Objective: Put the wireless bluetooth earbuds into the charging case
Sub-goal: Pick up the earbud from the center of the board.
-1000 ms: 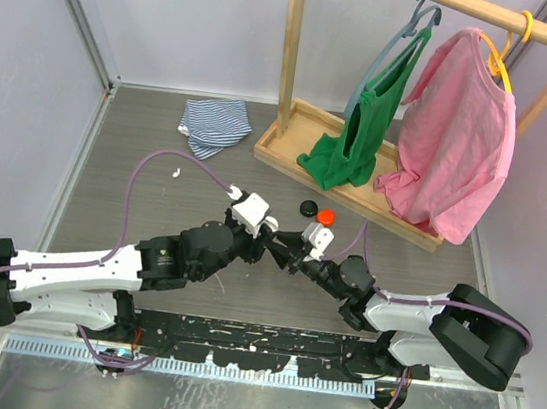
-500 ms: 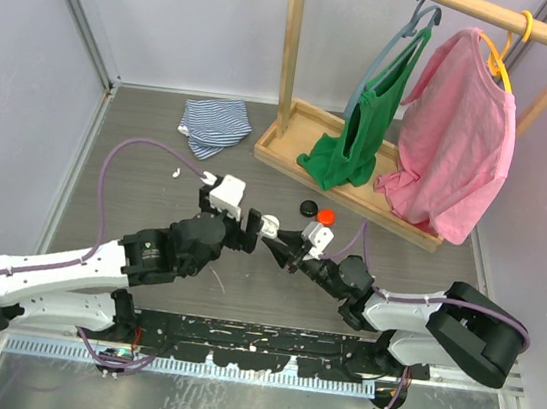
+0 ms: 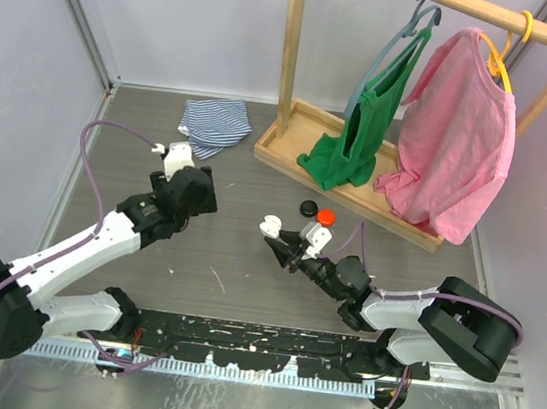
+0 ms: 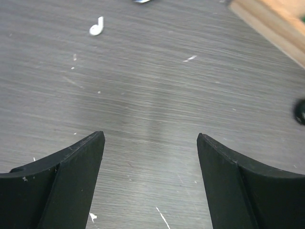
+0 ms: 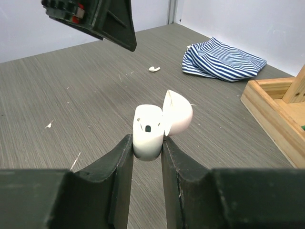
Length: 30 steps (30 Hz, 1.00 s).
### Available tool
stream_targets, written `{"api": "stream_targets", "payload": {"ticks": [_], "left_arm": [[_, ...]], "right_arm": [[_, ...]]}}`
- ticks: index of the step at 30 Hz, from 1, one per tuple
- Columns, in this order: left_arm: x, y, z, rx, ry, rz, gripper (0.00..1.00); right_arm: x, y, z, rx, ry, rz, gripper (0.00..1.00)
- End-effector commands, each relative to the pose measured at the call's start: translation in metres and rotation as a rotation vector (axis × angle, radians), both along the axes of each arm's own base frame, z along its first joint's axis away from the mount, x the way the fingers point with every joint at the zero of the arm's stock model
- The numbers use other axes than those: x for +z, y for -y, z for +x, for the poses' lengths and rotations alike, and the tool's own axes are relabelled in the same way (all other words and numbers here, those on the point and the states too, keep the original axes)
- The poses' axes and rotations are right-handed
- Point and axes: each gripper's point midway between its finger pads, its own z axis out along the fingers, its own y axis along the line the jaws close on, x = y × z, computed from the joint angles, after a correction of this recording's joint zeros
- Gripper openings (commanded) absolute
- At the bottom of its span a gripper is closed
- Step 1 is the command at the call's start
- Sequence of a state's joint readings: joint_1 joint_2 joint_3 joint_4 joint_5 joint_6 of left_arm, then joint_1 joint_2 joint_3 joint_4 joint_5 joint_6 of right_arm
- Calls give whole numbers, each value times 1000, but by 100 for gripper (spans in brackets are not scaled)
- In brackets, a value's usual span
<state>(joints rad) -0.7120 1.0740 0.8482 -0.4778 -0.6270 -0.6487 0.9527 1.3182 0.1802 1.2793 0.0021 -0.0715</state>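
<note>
The white earbud [image 4: 96, 27] is found ahead-left of the wide-spread left pincer [image 4: 150, 136], stem lying lengthwise; the charging case [image 5: 147, 125] is gripped by the right pincer [image 5: 147, 142].

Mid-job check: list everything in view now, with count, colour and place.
charging case: one, white, lid open, in the right gripper
earbud: one, white, loose on the table
striped cloth: one, blue-white, table's far side
wooden rack: one, pale, far right
green garment: one, hanging on rack
pink shirt: one, hanging on rack
black round piece: one, by rack base
red round piece: one, beside the black one
left gripper: one, black, open, empty, over table
right gripper: one, black, shut on charging case
</note>
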Motion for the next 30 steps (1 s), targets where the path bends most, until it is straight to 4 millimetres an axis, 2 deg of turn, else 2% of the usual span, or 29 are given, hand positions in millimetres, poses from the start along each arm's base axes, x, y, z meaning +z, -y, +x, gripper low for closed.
{"api": "stream_targets", "payload": {"ticks": [1,4,9,17,22,30], "left_arm": [[-7,-20,25,108,-55,-59,80],[-18,-37,48,163,-94,-65,80],[-48,-62,84,257,-193,-115,78],[-81,-94,139,384,-276,-240,66],[-101,-108,160,439,-316,-273,56],[-121,-115,174,467,-383,-261,45]], "right_arm": [[22,5,6,-38,60,62,1],[22,5,7,-44,64,60,1],[23,6,8,-51,66,59,1],[24,9,9,-67,71,51,1],[23,9,9,-67,73,43,1],[22,9,10,-69,73,33,1]]}}
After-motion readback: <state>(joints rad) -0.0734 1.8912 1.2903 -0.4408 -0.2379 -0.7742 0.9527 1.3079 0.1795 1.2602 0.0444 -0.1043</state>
